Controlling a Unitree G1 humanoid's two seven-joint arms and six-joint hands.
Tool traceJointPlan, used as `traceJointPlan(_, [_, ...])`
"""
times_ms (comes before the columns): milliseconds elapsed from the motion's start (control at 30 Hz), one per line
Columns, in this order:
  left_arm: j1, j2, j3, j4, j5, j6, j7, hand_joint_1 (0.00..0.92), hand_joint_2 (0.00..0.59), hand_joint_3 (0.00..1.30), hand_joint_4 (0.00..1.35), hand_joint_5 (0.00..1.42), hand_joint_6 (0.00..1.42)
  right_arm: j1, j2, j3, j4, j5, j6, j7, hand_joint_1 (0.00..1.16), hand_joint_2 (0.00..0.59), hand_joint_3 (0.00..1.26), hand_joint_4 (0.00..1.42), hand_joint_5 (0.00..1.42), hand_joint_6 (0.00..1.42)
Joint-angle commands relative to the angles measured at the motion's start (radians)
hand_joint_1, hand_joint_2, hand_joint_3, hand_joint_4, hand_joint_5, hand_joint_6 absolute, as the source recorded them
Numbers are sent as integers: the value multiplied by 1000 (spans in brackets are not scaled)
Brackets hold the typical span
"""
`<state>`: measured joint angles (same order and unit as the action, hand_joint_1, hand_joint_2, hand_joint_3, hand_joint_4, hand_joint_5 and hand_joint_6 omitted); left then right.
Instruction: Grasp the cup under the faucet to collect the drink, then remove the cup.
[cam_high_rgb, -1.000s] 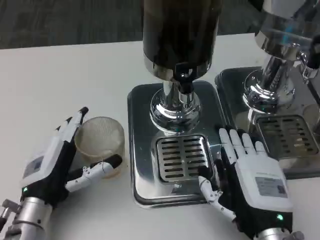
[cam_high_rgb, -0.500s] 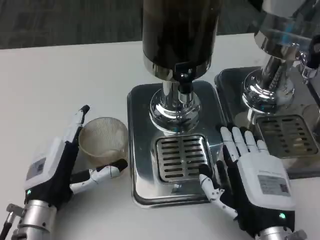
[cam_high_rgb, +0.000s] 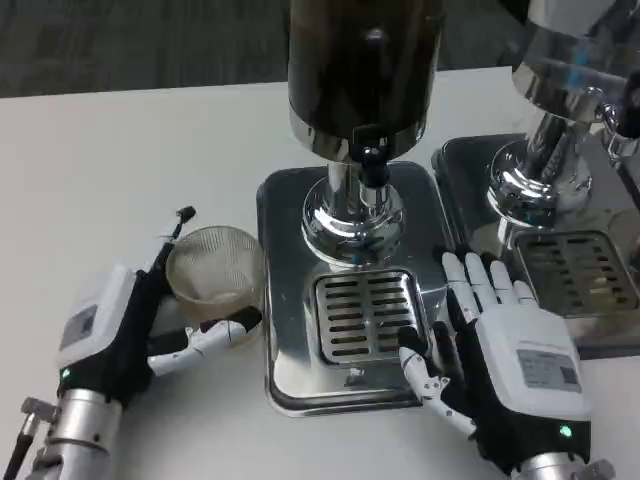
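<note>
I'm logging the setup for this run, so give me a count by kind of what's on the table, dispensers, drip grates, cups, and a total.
Drink dispensers: 2, a dark-tank dispenser and a second dispenser at the right edge.
Drip grates: 2, a centre grate and a right grate.
Cups: 1, a clear cup held by the left hand.
Total: 5.

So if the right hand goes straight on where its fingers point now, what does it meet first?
Probably the chrome pedestal of the second dispenser. The right hand lies flat on the right edge of the nearer tray, fingers pointing up and slightly left. Depth is unclear, so it might pass between the two pedestals.
</note>
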<state>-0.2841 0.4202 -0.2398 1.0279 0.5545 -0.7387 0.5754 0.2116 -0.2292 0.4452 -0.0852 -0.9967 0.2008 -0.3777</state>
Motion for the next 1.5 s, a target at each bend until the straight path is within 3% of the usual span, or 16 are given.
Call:
traceJointPlan(33, [9,-5,-23,6,25,-4,39,463,112,285,570,846,1054,10,0,-4,-9,-2,6,9,94,429,34,0,0,56])
traceJointPlan(267, [23,-7,-35,-11,72,27,177,493,130,389,652,905,1127,6,0,-7,-4,6,2,10,93,429,34,0,0,73])
traceJointPlan(567, [25,-9,-41,-16,93,47,272,488,124,407,677,924,1143,4,-3,-9,-1,10,-2,11,93,432,34,0,0,76])
traceJointPlan(833, [20,-17,-48,-15,89,47,296,503,137,503,755,1003,1210,4,-8,-12,-3,8,-5,7,93,434,34,0,0,89])
traceJointPlan(1500, [13,-41,-61,-105,104,16,318,504,118,508,743,972,1188,-1,-9,-20,-6,-3,-1,-10,92,434,34,0,0,81])
